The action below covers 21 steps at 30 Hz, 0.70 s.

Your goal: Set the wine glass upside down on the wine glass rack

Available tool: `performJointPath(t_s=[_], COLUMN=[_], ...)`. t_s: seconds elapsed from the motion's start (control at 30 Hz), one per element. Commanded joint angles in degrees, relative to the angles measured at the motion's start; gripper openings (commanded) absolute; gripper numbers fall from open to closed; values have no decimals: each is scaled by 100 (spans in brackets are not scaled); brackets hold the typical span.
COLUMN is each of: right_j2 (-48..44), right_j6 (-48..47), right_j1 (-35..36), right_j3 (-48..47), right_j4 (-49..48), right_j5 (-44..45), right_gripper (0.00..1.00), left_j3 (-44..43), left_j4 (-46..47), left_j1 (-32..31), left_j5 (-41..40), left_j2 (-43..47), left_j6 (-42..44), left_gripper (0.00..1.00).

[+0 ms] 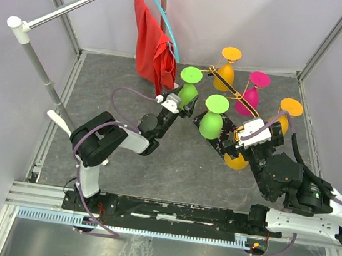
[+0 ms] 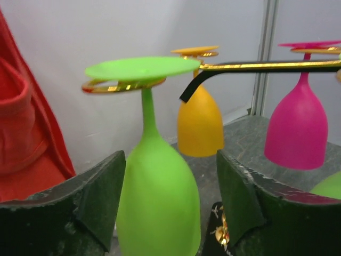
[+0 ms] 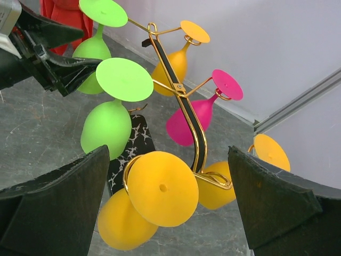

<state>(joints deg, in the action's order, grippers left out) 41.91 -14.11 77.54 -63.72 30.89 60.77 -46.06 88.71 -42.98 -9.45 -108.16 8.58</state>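
The left gripper (image 2: 170,184), jaws wide around the green wine glass (image 2: 159,208) hung at ten o'clock on the wine glass rack (image 3: 187,114), should back straight out without nudging it.

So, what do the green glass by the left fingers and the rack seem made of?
The green wine glass looks like opaque matte plastic, perhaps silicone: even colour, dull sheen, nothing shows through. The wine glass rack looks like thin polished metal, gold-coloured, with bright reflections. Its base is black with white veins: marble or an imitation, unclear.
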Motion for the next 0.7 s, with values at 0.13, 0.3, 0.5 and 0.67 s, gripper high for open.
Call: performJointPath(t_s=[0.13,0.3,0.5,0.67], right_j2=[-38,74,716,1452], right_j6=[250,458,447,390], right_j1=[17,17,13,-273], right_j3=[-209,-419,-929,-1545], right_j4=[-74,46,179,168], right_j5=[197,84,-47,-844], right_gripper=[100,99,100,100], left_j3=[1040,1916,1837,1242], left_j4=[1039,1002,-2465,-4973], left_j1=[-8,-17,-18,-17], left_j5=[-573,-813,-1271,-1184], left_j2=[892,1633,3460,4532], left_j6=[103,-126,-768,-862], left_gripper=[89,99,99,99])
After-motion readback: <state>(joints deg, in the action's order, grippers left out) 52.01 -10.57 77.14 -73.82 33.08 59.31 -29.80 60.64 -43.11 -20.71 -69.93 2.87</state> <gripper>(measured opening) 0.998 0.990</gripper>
